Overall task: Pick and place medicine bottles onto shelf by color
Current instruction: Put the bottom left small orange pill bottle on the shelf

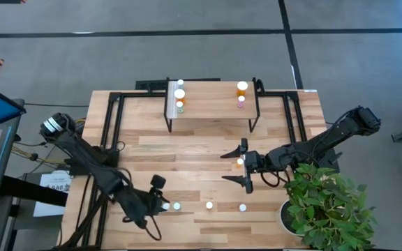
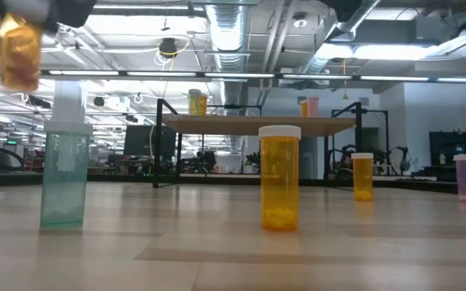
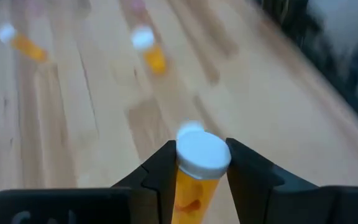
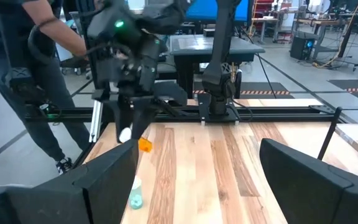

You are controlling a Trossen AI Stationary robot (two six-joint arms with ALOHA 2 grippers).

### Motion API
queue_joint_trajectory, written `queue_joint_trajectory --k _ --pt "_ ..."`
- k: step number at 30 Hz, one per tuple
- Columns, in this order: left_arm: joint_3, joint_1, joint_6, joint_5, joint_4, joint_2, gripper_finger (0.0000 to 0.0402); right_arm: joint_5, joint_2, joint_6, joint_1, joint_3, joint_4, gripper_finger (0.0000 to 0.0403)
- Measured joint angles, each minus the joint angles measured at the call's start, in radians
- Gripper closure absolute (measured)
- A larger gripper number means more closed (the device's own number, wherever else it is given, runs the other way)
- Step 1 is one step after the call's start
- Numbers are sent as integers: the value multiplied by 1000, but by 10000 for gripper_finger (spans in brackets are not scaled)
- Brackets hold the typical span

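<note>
My left gripper (image 1: 162,203) is near the table's near left and is shut on an orange medicine bottle with a white cap (image 3: 201,152); the bottle also shows in the right wrist view (image 4: 137,140) and at the low view's top left (image 2: 19,52). My right gripper (image 1: 245,166) is open and empty at mid-table, with an orange bottle (image 1: 240,162) showing between its fingers in the high view. The shelf (image 1: 211,97) stands at the far side with several bottles on it. A green bottle (image 1: 176,206), an orange one (image 1: 209,205) and a pink one (image 1: 243,207) stand near the near edge. My left gripper pinches the orange bottle's body just below the white cap (image 3: 188,186) between its two fingers. The bottle lies along the fingers, its cap end at the fingertips. It is lifted clear of the table and tilted (image 4: 143,144).
A potted plant (image 1: 326,206) stands at the near right corner, close to my right arm. A person (image 4: 30,62) stands beyond the table's left side. On the shelf, orange and green bottles (image 1: 180,96) stand at its left end, orange and pink ones (image 1: 241,94) at its right.
</note>
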Motion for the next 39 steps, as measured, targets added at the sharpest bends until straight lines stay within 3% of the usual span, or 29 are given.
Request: queue_joint_trajectory --k 9,14,34,39 --pt "-351 113 17 -70 717 -186 297 0 0 -1 7 0 3 46" --pt "-438 201 2 -157 959 -224 297 0 0 -6 5 0 2 46" --pt "-441 490 -62 -168 1207 -224 297 0 0 -9 5 0 0 46" --pt "-441 553 -69 -128 1230 -224 297 0 0 -12 5 0 0 46"
